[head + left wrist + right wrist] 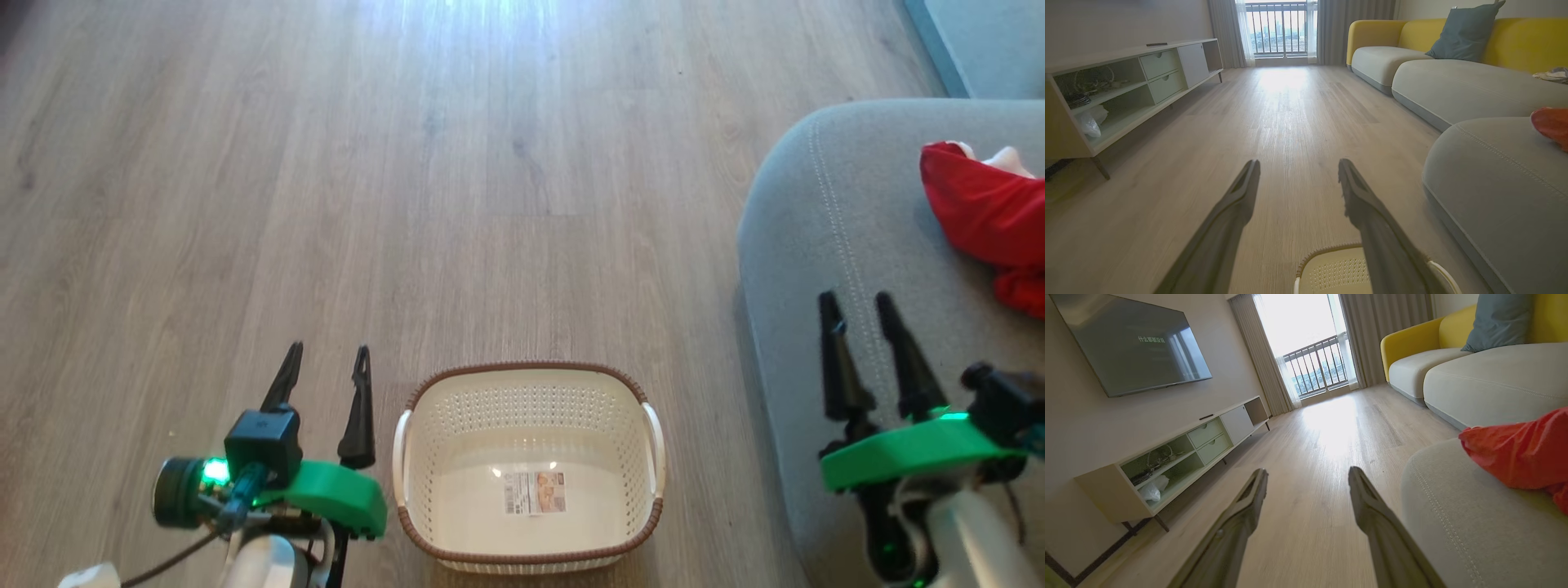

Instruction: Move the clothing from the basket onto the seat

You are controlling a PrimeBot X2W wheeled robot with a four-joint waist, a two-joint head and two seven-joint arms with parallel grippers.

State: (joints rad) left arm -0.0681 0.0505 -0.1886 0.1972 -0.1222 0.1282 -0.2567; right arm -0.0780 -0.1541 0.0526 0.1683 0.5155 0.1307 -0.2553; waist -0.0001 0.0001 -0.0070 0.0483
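The cream basket (529, 384) stands on the floor in front of me, with only a paper label on its floor; its far rim (1327, 250) peeks in low in the left wrist view. Red clothing (984, 208) with white trim lies on the grey seat (824, 245) at the right, and also shows as clothing (1519, 453) on the seat (1453, 522) and clothing (1551, 124) on the seat (1494, 183). My left gripper (324, 349) hangs open just left of the basket. Over the seat's near corner my right gripper (857, 298) is open, holding nothing.
A low TV cabinet (1118, 90) runs along the left wall under a wall-mounted screen (1135, 339). A yellow-backed sofa (1412, 45) with a blue cushion (1466, 32) extends beyond the seat. Wooden floor (457, 188) stretches ahead to the balcony window.
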